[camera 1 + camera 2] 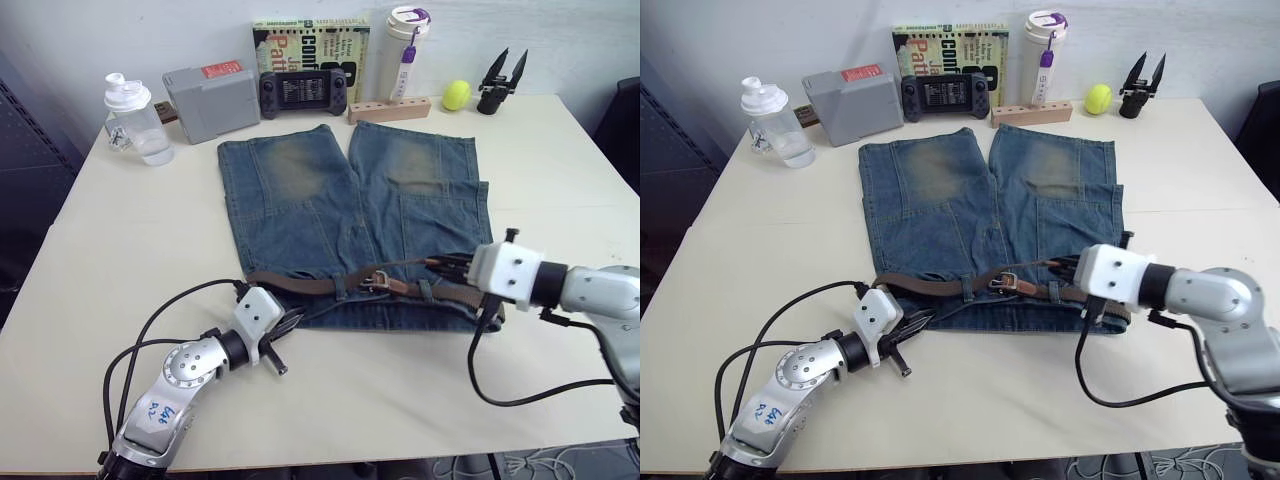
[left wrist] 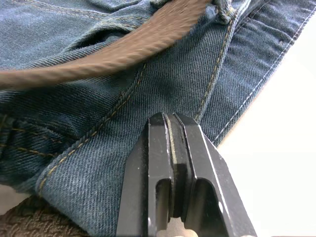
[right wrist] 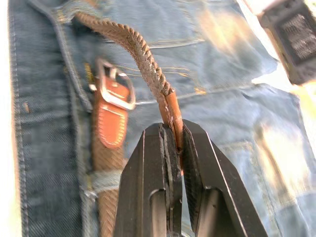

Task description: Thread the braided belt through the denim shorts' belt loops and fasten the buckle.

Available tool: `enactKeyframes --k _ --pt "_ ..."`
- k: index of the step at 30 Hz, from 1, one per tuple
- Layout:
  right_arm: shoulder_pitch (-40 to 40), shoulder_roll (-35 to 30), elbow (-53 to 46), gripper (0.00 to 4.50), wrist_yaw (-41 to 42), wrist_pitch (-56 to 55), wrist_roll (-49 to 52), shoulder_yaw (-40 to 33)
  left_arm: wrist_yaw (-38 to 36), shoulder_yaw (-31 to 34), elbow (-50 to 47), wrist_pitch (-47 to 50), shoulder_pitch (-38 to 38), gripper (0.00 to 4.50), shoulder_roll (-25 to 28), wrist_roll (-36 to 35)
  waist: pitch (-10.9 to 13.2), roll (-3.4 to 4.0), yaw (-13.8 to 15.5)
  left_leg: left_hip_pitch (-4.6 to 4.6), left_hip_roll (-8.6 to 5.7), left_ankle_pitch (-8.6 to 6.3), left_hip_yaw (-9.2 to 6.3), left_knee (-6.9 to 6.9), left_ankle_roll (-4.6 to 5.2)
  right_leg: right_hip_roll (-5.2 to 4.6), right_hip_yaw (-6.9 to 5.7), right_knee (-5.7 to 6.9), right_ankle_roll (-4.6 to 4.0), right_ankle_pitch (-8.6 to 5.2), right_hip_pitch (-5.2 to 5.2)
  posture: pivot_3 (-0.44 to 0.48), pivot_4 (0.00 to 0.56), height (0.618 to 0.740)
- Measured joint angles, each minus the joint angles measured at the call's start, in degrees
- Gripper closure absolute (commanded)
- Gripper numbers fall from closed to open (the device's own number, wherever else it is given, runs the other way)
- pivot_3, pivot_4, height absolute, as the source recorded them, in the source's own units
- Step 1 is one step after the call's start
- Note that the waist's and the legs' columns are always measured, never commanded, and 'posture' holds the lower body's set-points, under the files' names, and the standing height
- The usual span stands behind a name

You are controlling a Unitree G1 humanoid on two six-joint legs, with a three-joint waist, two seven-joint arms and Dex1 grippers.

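Note:
The denim shorts [image 1: 350, 215] lie flat on the table with the waistband toward me. The braided belt [image 1: 300, 284] runs along the waistband under belt loops [image 1: 342, 287]. Its silver buckle [image 3: 116, 86] rests on the denim near the middle. My right gripper [image 3: 172, 129] is shut on the belt's tan leather tip [image 3: 173, 111], holding it lifted just right of the buckle. My left gripper [image 2: 169, 118] is shut at the waistband's left corner, its tips resting on the denim. I cannot tell whether cloth is pinched between them.
Along the far edge stand a clear shaker bottle [image 1: 135, 120], a grey box [image 1: 212, 100], a handheld game console [image 1: 303, 92], a book [image 1: 310, 40], a white tumbler [image 1: 405, 55], a wooden block [image 1: 390, 108], a yellow ball [image 1: 456, 95] and a black spare gripper [image 1: 503, 80].

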Motion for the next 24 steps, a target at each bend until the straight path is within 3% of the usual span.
enactKeyframes --k 5,9,12,16,17,22,24 --pt "-2.5 -1.8 8.0 4.43 -2.8 -3.8 -3.8 -2.0 -0.6 -0.3 0.1 -1.0 0.1 4.50 0.5 0.7 0.0 0.02 0.0 0.01 -0.02 0.00 0.04 -0.03 0.00 0.04 -0.01 0.00 -0.01 -0.01 -0.01 0.000 0.150 0.722" --pt "-3.8 -0.8 10.1 4.43 -4.8 -8.1 -6.6 0.5 -1.8 0.4 0.5 -3.5 0.6 4.50 0.7 1.1 0.0 0.03 -0.1 0.00 -0.03 0.00 0.09 -0.02 -0.01 0.04 0.00 0.01 -0.01 -0.01 -0.02 0.000 0.150 0.722" --pt "-5.1 0.3 10.4 4.50 -5.8 -9.2 -7.2 1.9 -4.1 2.2 0.1 -5.2 2.1 3.65 0.7 -0.7 0.0 0.05 -0.1 -0.06 -0.01 0.00 0.10 -0.02 -0.01 0.05 -0.01 0.00 -0.01 -0.01 -0.09 0.000 0.150 0.722" --pt "-6.6 1.7 9.5 4.50 -6.1 -9.6 -7.2 3.5 -9.7 6.5 -3.9 -3.1 3.6 2.04 3.3 -8.2 0.0 0.06 -0.1 -0.09 0.04 0.00 0.08 0.00 -0.01 0.02 -0.01 0.01 -0.01 -0.01 -0.11 0.000 0.150 0.722" --pt "-7.0 1.8 9.1 4.50 -6.1 -10.1 -7.3 4.5 -11.4 9.0 -6.4 -0.3 3.8 1.63 4.5 -13.5 0.0 0.05 0.1 -0.12 0.11 0.00 0.05 0.05 -0.01 -0.01 0.00 0.02 -0.01 -0.01 -0.11 0.000 0.150 0.722" --pt "-9.2 2.0 7.9 4.50 -5.3 -10.5 -7.3 6.6 -14.7 21.9 -9.2 11.3 -0.2 1.63 10.4 -37.4 0.1 0.07 0.0 -0.11 0.10 0.00 -0.02 0.12 -0.01 -0.05 0.02 0.08 0.00 0.00 -0.10 0.000 0.150 0.722" --pt "-10.9 3.0 7.1 4.50 -4.4 -10.5 -7.3 8.6 -15.6 24.1 -7.8 13.0 -5.6 1.63 12.6 -40.7 0.1 0.08 0.0 -0.09 -0.03 0.01 -0.02 0.12 -0.01 0.00 -0.01 0.07 0.00 0.00 -0.07 0.000 0.150 0.722"
